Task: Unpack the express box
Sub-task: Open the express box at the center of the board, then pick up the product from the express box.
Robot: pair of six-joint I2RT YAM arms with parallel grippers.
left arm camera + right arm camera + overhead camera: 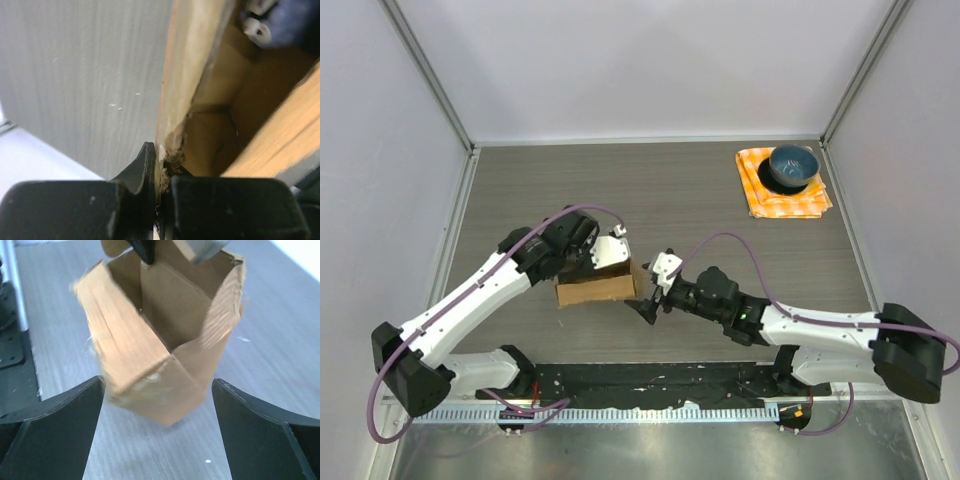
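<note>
Grey table (670, 190): express box (595, 290) near centre, orange checked cloth (785, 206) far-right corner.

The express box (595, 290) is held up above the table (670, 190); bowl (792, 166) on cloth (770, 203), back right.

Top view is evenly lit, shadows faint. The express box (165, 340) is rendered blurred in both wrist views.

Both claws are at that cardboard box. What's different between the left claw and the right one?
The left gripper is shut on one wall of the express box; the right gripper is wide open, holding nothing. The left gripper touches the cardboard; the right gripper's fingers stand clear of its closed side. Both have black fingers and face the same box.
</note>
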